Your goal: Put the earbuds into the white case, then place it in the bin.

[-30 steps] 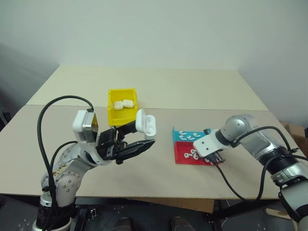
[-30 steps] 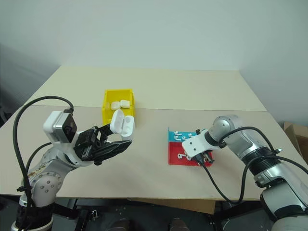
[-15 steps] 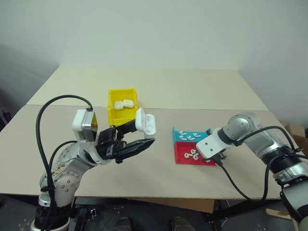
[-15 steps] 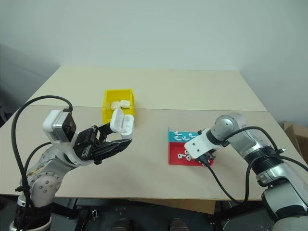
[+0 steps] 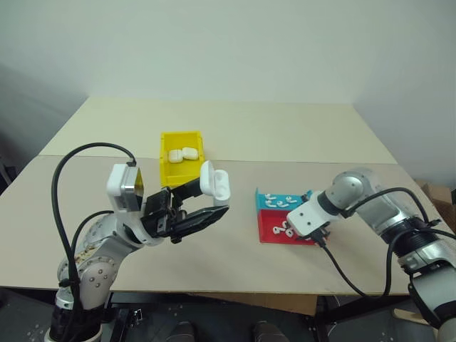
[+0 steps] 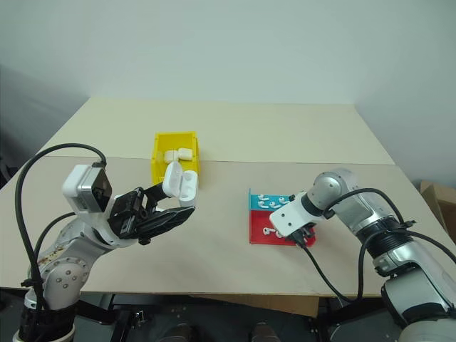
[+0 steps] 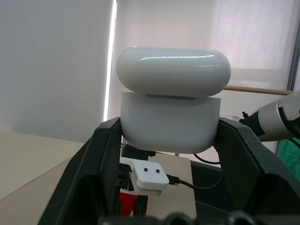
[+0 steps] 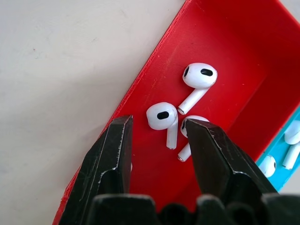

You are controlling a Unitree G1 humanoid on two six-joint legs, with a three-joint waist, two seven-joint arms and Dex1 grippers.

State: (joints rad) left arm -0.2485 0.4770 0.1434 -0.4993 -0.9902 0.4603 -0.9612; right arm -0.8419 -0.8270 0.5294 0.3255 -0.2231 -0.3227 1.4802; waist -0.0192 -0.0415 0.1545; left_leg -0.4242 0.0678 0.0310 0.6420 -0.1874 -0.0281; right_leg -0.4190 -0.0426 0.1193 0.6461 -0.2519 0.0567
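Earbuds [image 8: 161, 117] crowd together in the red tray [image 8: 220, 42], and the right gripper [image 8: 157, 154] hangs over them, fingers parted and empty, straddling one bud with another tucked against a finger. Risk here: closing could pinch two at once, or flick a glossy bud out onto the desk [image 5: 235, 135]. Across the desk, the left gripper [image 5: 191, 206] is clamped tight on the case [image 5: 216, 183], held up in the air, lid flipped open (a smooth shell that might slip or twist on loading). The yellow bin [image 5: 181, 156] sits behind it, two cases already inside.
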